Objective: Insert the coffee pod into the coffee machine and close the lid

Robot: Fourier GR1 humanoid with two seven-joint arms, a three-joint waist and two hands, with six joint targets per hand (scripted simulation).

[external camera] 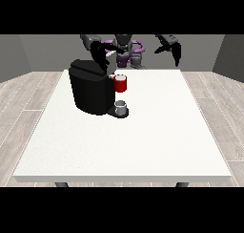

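In the front view, a large white table (143, 141) fills most of the scene, and the robot (125, 48) stands small behind its far edge. On the left part of the table stands the black coffee machine (90, 91). Its lid (88, 67) lies down flat on top of the body and looks closed, but I cannot tell this for sure. At the machine's front, on the side facing the view's right, there is a red part (121, 83) which sticks out from the head; whether this is the coffee pod or a part of the machine, I cannot tell. Under it a small grey cup (121, 106) stands upright on the black base of the machine.

The hand at the view's left (99, 55) is above the far top of the machine, near the back end of the lid. It shows as a dark shape against the dark machine, so I cannot tell if it touches the lid, and I cannot tell how it is held.

The hand at the view's right (175, 50) is raised in the air behind the far edge of the table, well apart from the machine. Its fingers hang downward, quite straight, and it holds nothing.
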